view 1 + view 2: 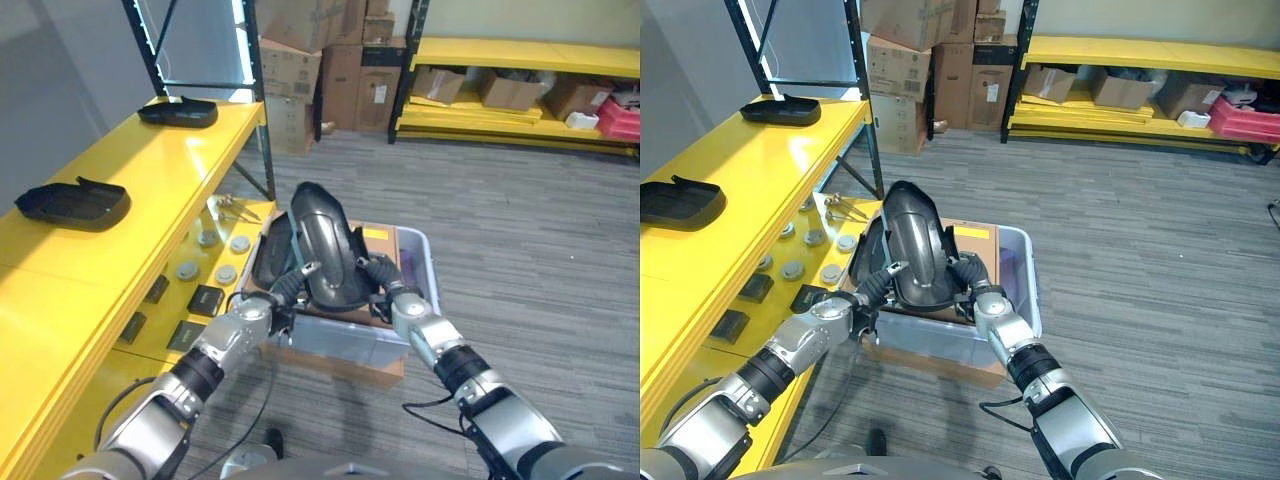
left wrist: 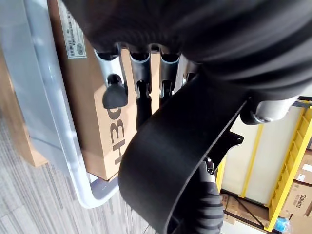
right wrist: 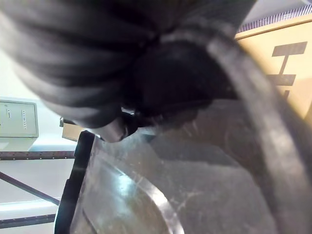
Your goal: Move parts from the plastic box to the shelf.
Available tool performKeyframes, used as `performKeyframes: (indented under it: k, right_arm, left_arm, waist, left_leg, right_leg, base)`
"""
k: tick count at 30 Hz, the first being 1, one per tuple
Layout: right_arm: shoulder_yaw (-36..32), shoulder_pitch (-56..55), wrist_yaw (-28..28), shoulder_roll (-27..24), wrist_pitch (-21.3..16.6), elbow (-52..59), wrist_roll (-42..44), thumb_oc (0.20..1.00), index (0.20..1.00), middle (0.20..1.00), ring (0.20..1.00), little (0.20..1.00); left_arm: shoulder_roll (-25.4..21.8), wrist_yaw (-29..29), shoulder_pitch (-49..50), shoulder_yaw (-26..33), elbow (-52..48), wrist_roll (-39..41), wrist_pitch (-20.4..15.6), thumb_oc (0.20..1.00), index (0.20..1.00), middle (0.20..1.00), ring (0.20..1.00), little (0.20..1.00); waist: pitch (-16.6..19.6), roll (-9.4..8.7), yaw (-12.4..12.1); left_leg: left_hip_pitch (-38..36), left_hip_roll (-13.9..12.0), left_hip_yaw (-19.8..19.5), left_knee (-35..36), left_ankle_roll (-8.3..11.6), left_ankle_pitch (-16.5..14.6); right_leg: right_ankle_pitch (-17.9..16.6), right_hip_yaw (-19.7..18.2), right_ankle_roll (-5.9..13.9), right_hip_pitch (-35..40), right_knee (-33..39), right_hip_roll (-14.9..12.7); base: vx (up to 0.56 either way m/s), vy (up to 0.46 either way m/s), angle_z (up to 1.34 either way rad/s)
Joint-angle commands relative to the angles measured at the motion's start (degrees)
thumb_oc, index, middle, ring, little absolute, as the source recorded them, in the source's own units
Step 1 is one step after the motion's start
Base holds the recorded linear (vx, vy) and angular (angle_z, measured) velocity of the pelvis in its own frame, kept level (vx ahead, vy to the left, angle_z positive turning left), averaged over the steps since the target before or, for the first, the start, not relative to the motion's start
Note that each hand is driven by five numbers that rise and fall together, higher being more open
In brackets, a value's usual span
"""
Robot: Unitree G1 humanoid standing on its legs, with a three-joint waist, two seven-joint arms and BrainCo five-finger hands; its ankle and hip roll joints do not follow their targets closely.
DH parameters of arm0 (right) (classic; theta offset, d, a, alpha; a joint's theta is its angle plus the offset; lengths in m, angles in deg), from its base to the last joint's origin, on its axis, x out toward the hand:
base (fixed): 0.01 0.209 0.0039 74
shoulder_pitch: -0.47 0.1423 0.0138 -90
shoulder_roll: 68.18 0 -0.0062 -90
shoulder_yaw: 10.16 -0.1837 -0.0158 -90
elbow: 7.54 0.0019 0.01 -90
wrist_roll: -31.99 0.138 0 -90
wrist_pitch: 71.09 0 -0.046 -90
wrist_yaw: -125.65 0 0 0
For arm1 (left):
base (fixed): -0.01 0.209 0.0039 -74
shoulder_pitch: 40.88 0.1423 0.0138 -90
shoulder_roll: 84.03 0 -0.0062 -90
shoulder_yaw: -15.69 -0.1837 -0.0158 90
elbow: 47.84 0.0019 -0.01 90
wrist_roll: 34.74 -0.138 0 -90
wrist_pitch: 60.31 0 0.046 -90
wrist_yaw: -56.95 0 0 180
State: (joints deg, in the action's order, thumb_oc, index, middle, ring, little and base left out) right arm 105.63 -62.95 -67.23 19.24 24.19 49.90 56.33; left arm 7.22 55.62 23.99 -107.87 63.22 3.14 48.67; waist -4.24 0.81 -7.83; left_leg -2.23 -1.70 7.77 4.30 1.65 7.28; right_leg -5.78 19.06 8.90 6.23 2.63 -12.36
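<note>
Two hands point(image 1: 275, 305) around black part point(image 1: 328, 240)

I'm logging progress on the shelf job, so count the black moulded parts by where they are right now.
On the yellow shelf's top: 2, the near part and the far part.
Held by left hand and right hand: 1, the lifted part.
In the plastic box: 1, another part.
Total: 4.

The curved black plastic part point(image 1: 325, 245) has a smooth, glossy sheen. The translucent grey plastic box point(image 1: 425, 270) looks smooth, the brown cardboard carton point(image 2: 105, 129) inside it matt. The yellow painted shelf point(image 1: 140, 190) is glossy; the grey carpet floor point(image 1: 530, 260) looks rough.
</note>
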Motion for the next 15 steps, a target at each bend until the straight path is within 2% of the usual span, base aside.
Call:
performKeyframes:
  k: [1,2,3,9,15]
  right_arm:
    - [1.72,6.49,2.92,4.26,-4.34,-1.37,2.57,0.241,0.241,0.241,0.241,0.241]
    - [1.57,6.47,2.64,4.44,-4.67,-1.31,3.75,0.696,0.696,0.696,0.696,0.696]
    - [1.46,6.49,2.54,4.52,-4.75,-1.25,4.23,1.000,1.000,1.000,1.000,1.000]
    - [-1.28,5.66,2.49,6.82,-6.55,0.36,16.52,1.000,1.000,1.000,1.000,1.000]
    - [-6.01,3.99,3.55,7.36,-10.55,2.59,19.91,1.000,1.000,1.000,1.000,1.000]
  left_arm:
    - [6.01,0.33,-11.33,-3.21,-0.04,-1.05,-8.03,0.200,0.200,0.200,0.200,0.200]
    - [6.03,-0.20,-11.28,-3.12,-0.10,-1.13,-8.38,0.200,0.200,0.200,0.200,0.200]
    - [6.01,-0.50,-11.26,-3.05,-0.15,-1.25,-8.61,0.200,0.200,0.200,0.200,0.200]
    - [4.78,-2.17,-10.44,-1.46,-0.94,-4.42,-11.17,0.200,0.200,0.200,0.200,0.200]
    - [2.82,-2.73,-8.29,1.76,-2.02,-5.47,-12.35,0.200,0.200,0.200,0.200,0.200]
  waist:
    - [2.68,-0.34,-2.38]
    - [2.62,-0.36,-2.45]
    - [2.59,-0.37,-2.47]
    - [2.46,-0.18,-2.90]
    - [2.54,0.15,-3.34]
  left_leg:
    - [-0.29,-0.60,-3.22,-0.81,0.82,-6.22]
    - [-0.30,-0.63,-3.26,-0.85,0.85,-6.21]
    - [-0.31,-0.64,-3.27,-0.87,0.86,-6.20]
    - [-0.40,-0.86,-3.37,-1.01,1.12,-6.15]
    - [-0.35,-1.08,-3.17,-1.09,1.18,-6.14]
  right_leg:
    - [5.56,-1.23,3.48,-0.71,-3.81,-0.88]
    - [5.56,-1.14,3.46,-0.63,-3.79,-0.90]
    - [5.55,-1.10,3.44,-0.60,-3.79,-0.90]
    - [5.63,-0.74,3.21,-0.28,-3.68,-0.83]
    - [5.77,-0.15,3.04,-0.09,-3.56,-0.83]
  base:
    - [0.00,0.000,0.00]
    - [0.00,0.000,0.00]
    - [0.00,0.000,0.00]
    - [0.00,0.000,0.00]
    - [0.00,0.000,0.00]
